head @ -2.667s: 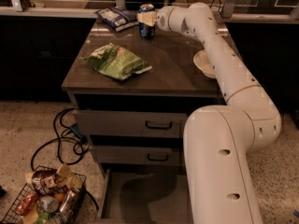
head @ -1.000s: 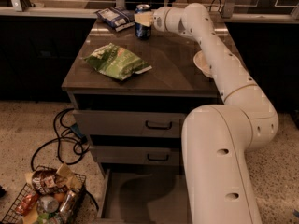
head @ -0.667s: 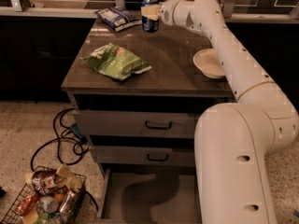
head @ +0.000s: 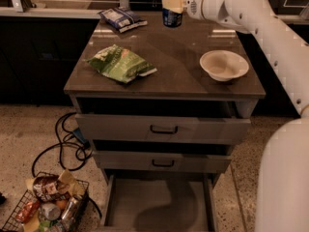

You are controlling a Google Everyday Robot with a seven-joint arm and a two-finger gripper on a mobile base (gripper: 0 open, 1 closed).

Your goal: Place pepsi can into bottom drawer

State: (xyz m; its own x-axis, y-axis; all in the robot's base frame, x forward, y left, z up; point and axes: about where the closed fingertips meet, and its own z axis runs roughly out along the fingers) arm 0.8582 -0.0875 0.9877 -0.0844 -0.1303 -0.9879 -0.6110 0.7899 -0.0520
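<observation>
Tool [head: 173,5] clamped on the small dark-blue pepsi can [head: 172,8] above the dark tabletop's [head: 183,57] far edge; keep it upright, clear the front edge, lower into the open grey metal bottom drawer [head: 159,207]

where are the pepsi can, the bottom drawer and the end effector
pepsi can [head: 172,14]: camera view, blue side below the grip.
bottom drawer [head: 145,202]: camera view, bare grey floor.
end effector [head: 173,4]: camera view, at the far table edge, around the can's upper body.

Upright blue pepsi can [head: 172,7] in gripper [head: 172,5], bottom drawer [head: 159,208] open
</observation>
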